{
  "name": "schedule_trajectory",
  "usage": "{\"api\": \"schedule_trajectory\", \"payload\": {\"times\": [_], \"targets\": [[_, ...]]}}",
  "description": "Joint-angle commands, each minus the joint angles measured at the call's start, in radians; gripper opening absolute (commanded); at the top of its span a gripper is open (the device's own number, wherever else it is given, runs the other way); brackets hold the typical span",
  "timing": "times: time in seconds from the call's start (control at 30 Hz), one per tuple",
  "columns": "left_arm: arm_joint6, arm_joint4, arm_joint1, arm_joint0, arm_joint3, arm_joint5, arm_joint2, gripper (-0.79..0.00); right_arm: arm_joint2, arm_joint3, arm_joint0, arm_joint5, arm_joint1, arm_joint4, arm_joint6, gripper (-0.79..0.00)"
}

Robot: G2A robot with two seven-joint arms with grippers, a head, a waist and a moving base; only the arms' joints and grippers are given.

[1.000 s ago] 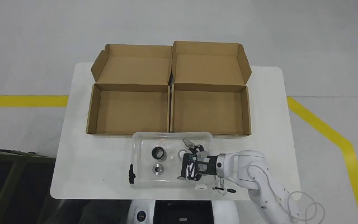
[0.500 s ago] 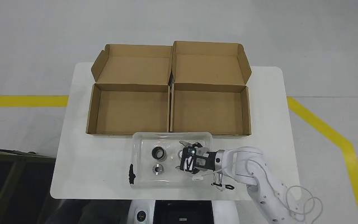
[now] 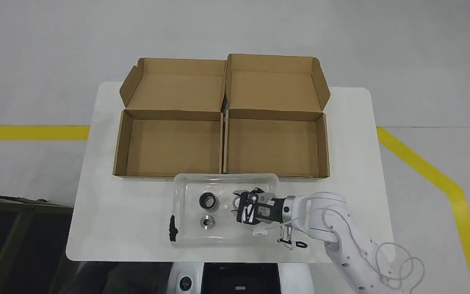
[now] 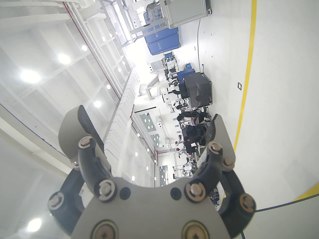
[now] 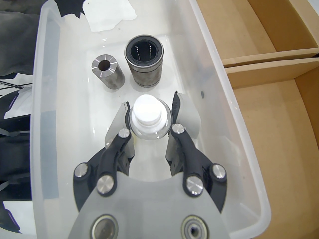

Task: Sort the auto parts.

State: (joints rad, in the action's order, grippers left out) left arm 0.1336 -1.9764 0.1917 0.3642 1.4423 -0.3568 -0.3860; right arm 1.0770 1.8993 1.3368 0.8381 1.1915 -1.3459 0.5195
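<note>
In the right wrist view, a clear plastic bin (image 5: 216,75) holds a black-lined steel bearing sleeve (image 5: 145,63), a smaller steel bushing (image 5: 107,74) and a round clear part with a white cap (image 5: 147,115). My right gripper (image 5: 150,111) is inside the bin, its fingers pressed on both sides of the white-capped part. The top view has the right gripper (image 3: 244,206) in the bin (image 3: 180,213), right of the bearing sleeve (image 3: 208,200) and bushing (image 3: 208,222). My left gripper (image 4: 147,120) is open and holds nothing, pointing out into the room.
Two open cardboard boxes stand side by side just beyond the bin, the left box (image 3: 170,145) and the right box (image 3: 275,145). Their walls (image 5: 271,55) rise close beside the bin. Black tape (image 3: 172,229) and a white paper patch (image 5: 107,13) mark one end of the bin.
My right gripper has moved a little toward the far side of the bin and closed around the white-capped part, which stood free just beyond its fingertips a second ago.
</note>
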Motion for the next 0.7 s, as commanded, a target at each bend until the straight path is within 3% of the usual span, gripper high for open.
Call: {"api": "schedule_trajectory", "payload": {"times": [0.0, 0.67], "targets": [[0.0, 0.0, 0.0, 0.0, 0.0, 0.0, 0.0, 0.0, 0.004, 0.008, 0.0, 0.005, -0.002, 0.006, -0.014, -0.785], [0.0, 0.0, 0.0, 0.0, 0.0, 0.0, 0.0, 0.0, 0.074, 0.147, -0.033, 0.021, -0.02, 0.084, -0.265, -0.785]]}}
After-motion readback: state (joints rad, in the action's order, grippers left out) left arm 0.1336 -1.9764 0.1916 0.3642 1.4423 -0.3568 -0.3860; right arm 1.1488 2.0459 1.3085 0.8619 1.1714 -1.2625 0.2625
